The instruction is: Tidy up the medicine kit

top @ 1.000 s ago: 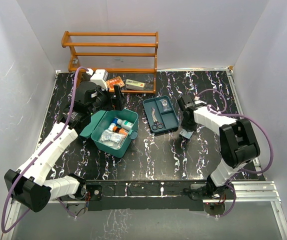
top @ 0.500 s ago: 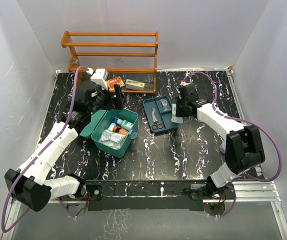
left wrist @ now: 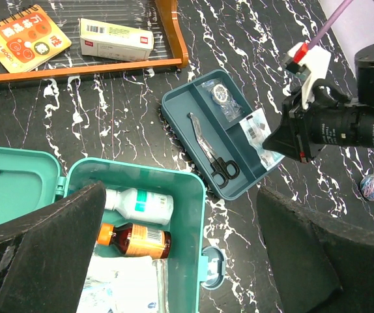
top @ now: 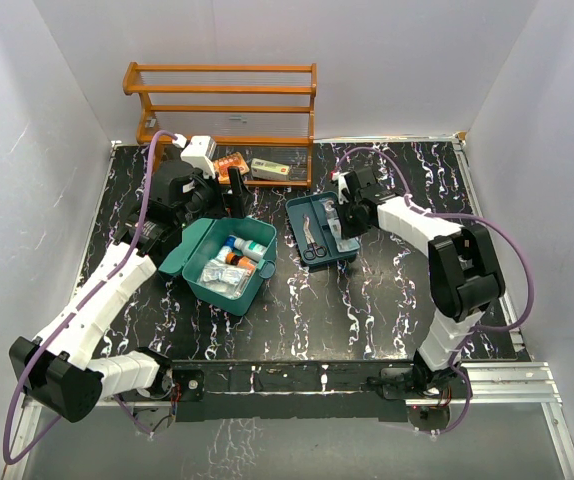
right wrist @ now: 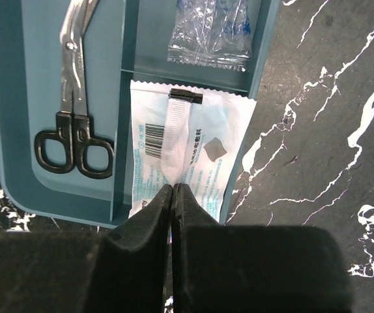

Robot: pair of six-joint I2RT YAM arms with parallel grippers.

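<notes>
— The right gripper [right wrist: 172, 189] pinches the sachet [right wrist: 193, 153] by one edge, across the tray [right wrist: 4, 98] rim. Hazard?
— Slippage, or snagging that rim. The medicine kit [top: 250, 298] stands lid-up left of it, beneath the spread left gripper [left wrist: 180, 192]

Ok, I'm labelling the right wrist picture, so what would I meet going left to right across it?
Scissors → white packet → black marbled table. The clear bag overlaps the packet, so it is left out.
</notes>
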